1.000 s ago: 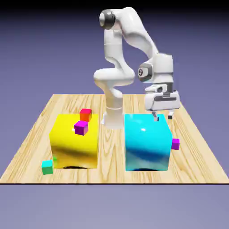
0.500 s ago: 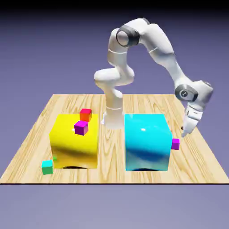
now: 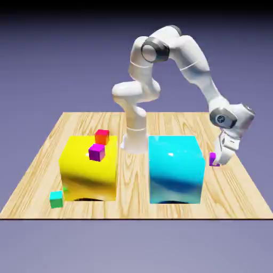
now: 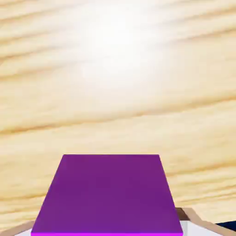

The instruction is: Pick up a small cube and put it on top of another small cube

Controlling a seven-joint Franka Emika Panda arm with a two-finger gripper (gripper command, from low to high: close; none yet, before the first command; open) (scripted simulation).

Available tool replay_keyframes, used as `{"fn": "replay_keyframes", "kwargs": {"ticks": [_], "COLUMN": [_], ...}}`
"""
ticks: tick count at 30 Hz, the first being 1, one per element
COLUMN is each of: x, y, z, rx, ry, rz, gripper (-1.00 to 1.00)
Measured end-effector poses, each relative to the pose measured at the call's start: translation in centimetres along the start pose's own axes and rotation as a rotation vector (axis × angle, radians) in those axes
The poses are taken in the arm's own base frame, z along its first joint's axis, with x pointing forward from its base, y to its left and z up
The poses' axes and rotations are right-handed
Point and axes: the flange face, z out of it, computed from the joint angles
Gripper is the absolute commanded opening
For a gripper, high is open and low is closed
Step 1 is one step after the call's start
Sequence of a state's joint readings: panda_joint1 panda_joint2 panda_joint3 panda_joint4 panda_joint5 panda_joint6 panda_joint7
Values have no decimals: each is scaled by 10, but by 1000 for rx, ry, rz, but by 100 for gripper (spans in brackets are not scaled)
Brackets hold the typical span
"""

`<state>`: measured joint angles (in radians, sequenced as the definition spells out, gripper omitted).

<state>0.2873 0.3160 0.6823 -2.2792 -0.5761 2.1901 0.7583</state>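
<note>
Landmark: the cyan block. The gripper has closed its fingers on a small violet cube and is lifting it — the cube is filling the space between the fingertips in the hand view — and both are beside the block, on the exterior view's right. The red-orange cube is resting on top of the yellow block, which is standing to the exterior view's left of the cyan one. A second violet cube is lying near the red-orange cube — also to the left of the landmark. A teal-green cube is sitting farther left, on the wooden table.
</note>
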Motion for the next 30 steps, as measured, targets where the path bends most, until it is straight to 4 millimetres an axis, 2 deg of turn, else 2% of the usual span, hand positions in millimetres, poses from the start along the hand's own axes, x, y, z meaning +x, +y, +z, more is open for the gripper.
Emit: {"fn": "replay_keyframes", "kwargs": {"ticks": [3, 7, 10, 13, 18, 23, 24, 26, 27, 29, 30], "x": [17, 26, 25, 12, -33, -85, -101, -147, -169, -174, -176], "y": [61, 150, 227, 302, 416, 493, 509, 548, 563, 565, 562], "z": [-28, -65, -56, -47, -34, -1, 1, -6, -10, -12, 4], "rx": [-81, -203, -196, -170, -84, 95, 123, 155, 172, 177, 176], "ry": [80, 155, 57, -37, -170, -297, -310, -316, -315, -312, -313], "rz": [41, 114, 197, 278, 401, 497, 513, 545, 555, 551, 553], "gripper": [-100, -100, -100, -100, -100, -100, -100, -100, -100, -100, -100]}}
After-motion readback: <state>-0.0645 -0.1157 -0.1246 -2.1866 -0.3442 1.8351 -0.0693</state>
